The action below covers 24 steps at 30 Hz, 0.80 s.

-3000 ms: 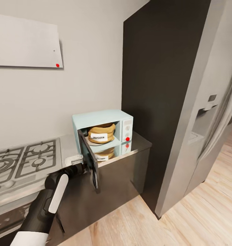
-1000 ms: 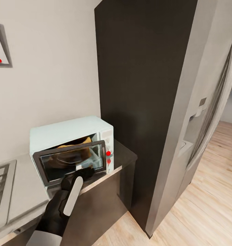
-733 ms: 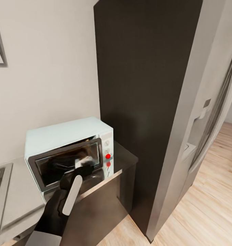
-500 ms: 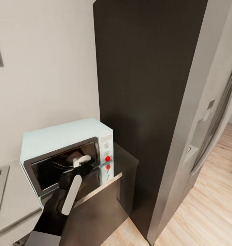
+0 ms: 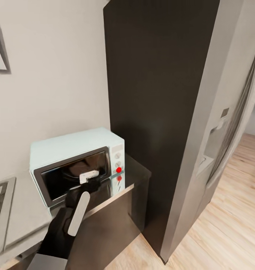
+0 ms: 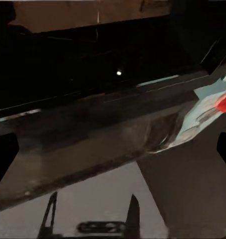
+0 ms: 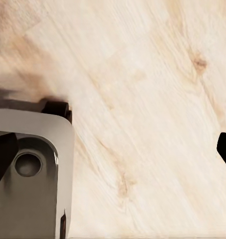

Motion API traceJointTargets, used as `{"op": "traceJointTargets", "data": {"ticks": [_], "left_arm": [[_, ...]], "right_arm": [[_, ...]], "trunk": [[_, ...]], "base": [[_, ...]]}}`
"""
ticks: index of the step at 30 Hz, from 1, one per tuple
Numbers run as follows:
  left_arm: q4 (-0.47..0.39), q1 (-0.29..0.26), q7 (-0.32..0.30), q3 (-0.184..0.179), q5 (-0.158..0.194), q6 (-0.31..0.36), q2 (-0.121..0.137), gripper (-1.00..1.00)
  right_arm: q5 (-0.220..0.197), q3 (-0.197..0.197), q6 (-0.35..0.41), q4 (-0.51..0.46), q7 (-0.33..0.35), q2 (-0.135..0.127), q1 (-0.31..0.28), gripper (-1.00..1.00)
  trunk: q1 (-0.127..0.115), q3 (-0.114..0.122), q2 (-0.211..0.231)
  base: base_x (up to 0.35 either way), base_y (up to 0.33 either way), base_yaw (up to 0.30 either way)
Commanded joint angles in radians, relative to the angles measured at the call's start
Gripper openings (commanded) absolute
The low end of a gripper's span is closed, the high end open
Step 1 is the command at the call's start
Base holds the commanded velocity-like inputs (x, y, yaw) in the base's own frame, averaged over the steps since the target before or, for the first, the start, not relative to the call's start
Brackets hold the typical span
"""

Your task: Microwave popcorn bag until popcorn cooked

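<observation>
Dark glass door (image 5: 73, 175) looks shut under your left gripper (image 5: 89, 176), finger spacing unclear; retracting carelessly could nudge the microwave (image 5: 77, 163).

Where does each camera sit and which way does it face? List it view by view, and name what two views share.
Head view: on the head, looking forward and down at the microwave on the countertop; the left arm reaches to its door.
Left wrist view: near the left fingers, facing the dark door close up; both fingertips show at the edges.
Right wrist view: near the right fingers, facing down at the floor; a grey part, likely the robot's base, shows.
Shared: head and left wrist views both show the microwave's red knob.
</observation>
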Motion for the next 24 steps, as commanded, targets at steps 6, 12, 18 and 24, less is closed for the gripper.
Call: {"op": "traceJointTargets", "data": {"ticks": [6, 12, 18, 24], "left_arm": [[0.001, -0.001, 0.013, -0.093, 0.014, 0.002, -0.004, 1.0], [0.013, -0.001, 0.013, -0.124, 0.023, 0.002, -0.015, 1.0], [0.313, -0.001, 0.006, -0.125, 0.136, -0.035, -0.019, 1.0], [1.025, -0.001, -0.062, -0.124, 0.194, -0.372, -0.023, 1.0]], "right_arm": [[0.008, -0.008, -0.004, 0.002, 0.002, -0.001, -0.001, 1.0], [0.008, -0.008, -0.003, 0.002, 0.002, -0.001, -0.001, 1.0], [0.008, -0.008, -0.003, 0.003, 0.002, -0.002, -0.001, 1.0], [0.011, -0.006, -0.001, 0.002, 0.002, -0.002, -0.001, 1.0]], "trunk": [[-0.001, -0.001, -0.001], [-0.001, -0.001, -0.001], [-0.001, -0.001, -0.001], [-0.001, -0.001, -0.001]], "base": [[-0.337, 0.0, 0.0], [-0.337, 0.0, 0.0], [-0.341, 0.0, 0.0], [-0.346, 0.0, 0.0]]}}
